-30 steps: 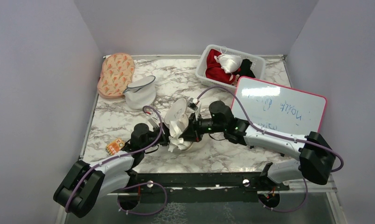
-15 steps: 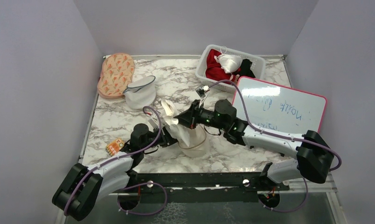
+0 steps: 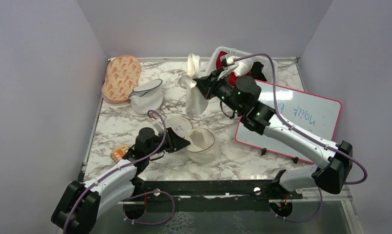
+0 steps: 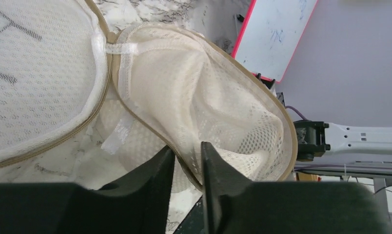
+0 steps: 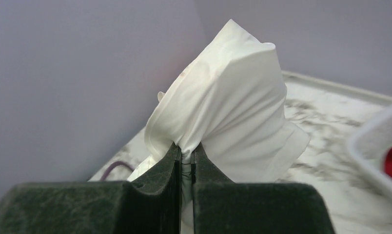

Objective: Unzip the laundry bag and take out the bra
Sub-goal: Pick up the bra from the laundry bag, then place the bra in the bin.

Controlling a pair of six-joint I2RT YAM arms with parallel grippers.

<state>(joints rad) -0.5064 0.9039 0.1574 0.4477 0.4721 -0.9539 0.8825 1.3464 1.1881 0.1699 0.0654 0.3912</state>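
Observation:
The cream laundry bag (image 3: 200, 142) lies open on the marble table, its two mesh halves spread apart; its inside fills the left wrist view (image 4: 199, 97). My left gripper (image 3: 183, 143) is opening at the bag's tan rim (image 4: 186, 161). My right gripper (image 3: 200, 84) is shut on the white bra (image 3: 194, 90) and holds it high above the table's far middle, hanging down, clear of the bag. The right wrist view shows the bra (image 5: 233, 97) bunched between the fingers.
A white bin (image 3: 214, 66) with a red garment (image 3: 225, 73) stands at the back right. A pink-framed whiteboard (image 3: 301, 117) lies on the right. An orange-patterned pouch (image 3: 121, 77) and a white-grey pouch (image 3: 146, 96) sit at the back left. A small orange tag (image 3: 119, 153) lies near the left arm.
My right gripper has lifted the bra out of the bag and carried it up and toward the back of the table. The bag now lies open like a bowl, being let go by the left gripper.

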